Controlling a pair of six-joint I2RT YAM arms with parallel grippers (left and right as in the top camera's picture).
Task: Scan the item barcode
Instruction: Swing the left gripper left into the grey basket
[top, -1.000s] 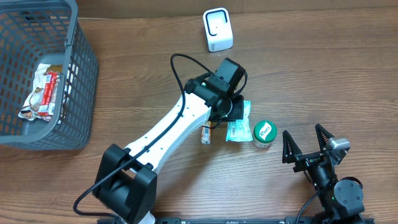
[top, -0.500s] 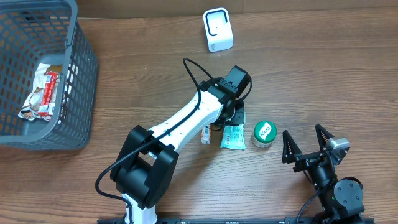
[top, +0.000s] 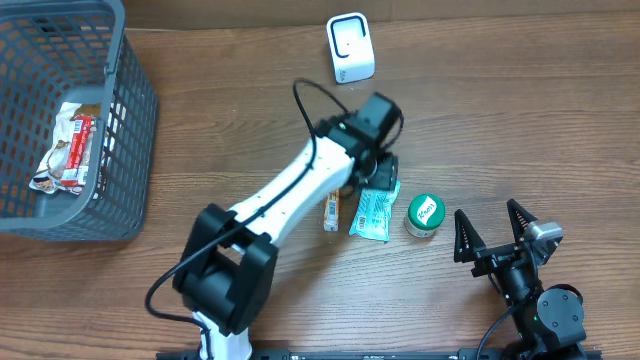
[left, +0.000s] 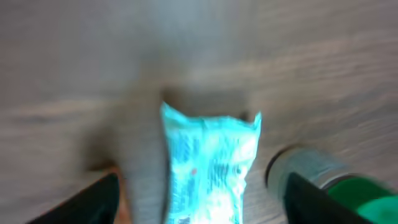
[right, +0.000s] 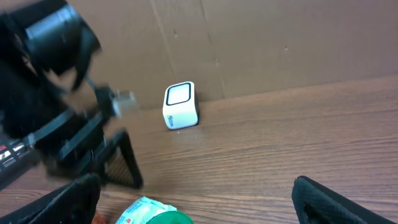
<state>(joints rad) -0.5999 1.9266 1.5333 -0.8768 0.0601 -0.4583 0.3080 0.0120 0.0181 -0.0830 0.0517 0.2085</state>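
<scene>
We judge the scan not yet made. On the desk (top: 520, 110), the grey basket (top: 135, 120) stands well away from both pincers, with wrapped snacks (top: 68, 150) in it. The left pincer (left: 202, 186) hangs spread over the teal packet (left: 211, 165), which lies flat between its fingers, touched by neither. The right pincer (top: 488, 225), spread wide and empty, sits well apart. The white scanner (top: 350, 47) stands well beyond the left pincer, and the packet has already been gripped and just now let go.
</scene>
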